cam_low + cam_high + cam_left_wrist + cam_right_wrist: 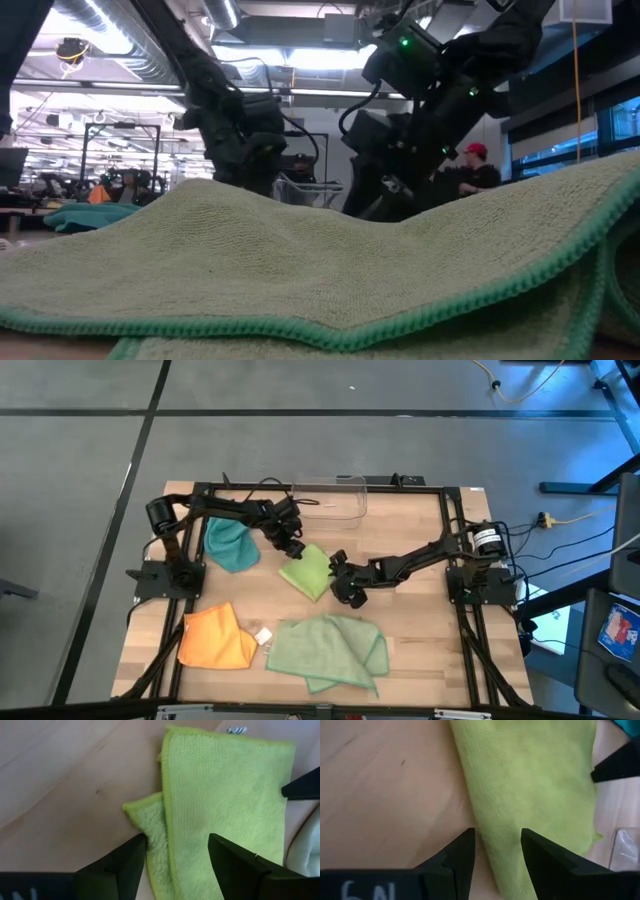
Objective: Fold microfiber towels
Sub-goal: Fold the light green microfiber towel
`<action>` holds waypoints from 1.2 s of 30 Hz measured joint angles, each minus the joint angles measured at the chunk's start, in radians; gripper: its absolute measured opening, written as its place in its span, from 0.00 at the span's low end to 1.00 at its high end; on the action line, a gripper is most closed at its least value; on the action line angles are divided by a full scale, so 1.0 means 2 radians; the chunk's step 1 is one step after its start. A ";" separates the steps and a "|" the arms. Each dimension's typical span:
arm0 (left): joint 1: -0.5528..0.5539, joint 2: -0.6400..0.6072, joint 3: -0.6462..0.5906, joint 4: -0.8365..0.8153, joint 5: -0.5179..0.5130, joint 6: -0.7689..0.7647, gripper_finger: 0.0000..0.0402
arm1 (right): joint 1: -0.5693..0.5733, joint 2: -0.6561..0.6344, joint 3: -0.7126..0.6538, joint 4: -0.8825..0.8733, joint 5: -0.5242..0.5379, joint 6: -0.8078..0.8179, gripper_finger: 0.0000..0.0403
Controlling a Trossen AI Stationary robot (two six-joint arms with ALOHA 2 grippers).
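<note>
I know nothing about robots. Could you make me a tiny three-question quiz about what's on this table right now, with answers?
1. True or false: the lime green towel lies between the left pincer and the right pincer.
2. Which towel lies beside the orange towel? A) the teal towel B) the pale sage towel
3. Fill in: the clear plastic bin sits at the table's ___ edge in the overhead view.

Key: 1 true; 2 B; 3 far.

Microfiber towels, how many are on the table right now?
4. The teal towel lies at far left, the lime green towel mid-table between both arms, the orange towel at near left, the pale sage towel near centre. None seems hidden.
</note>
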 joint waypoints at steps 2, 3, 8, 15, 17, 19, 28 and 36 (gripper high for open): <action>-0.003 0.002 0.008 -0.003 -0.003 0.000 0.53 | -0.002 0.000 0.000 0.002 0.001 0.000 0.40; -0.005 0.002 0.010 -0.002 -0.005 0.001 0.53 | -0.003 0.000 0.000 0.004 0.000 0.000 0.40; -0.017 0.002 0.012 -0.006 -0.027 0.002 0.53 | -0.003 0.000 0.000 0.008 -0.022 -0.001 0.40; -0.020 0.010 0.013 -0.008 -0.030 0.003 0.53 | 0.008 0.013 0.000 0.030 -0.025 -0.027 0.40; -0.020 0.010 0.013 -0.008 -0.030 0.003 0.53 | 0.010 0.022 0.001 0.046 -0.021 -0.028 0.40; -0.020 0.010 0.012 -0.008 -0.030 0.003 0.53 | 0.012 0.029 0.001 0.060 -0.007 -0.028 0.40; -0.020 0.011 0.012 -0.007 -0.032 0.002 0.50 | 0.011 0.034 0.001 0.072 0.002 -0.028 0.37; -0.031 0.012 0.011 -0.008 -0.061 0.013 0.30 | 0.011 0.034 0.001 0.070 -0.001 -0.024 0.18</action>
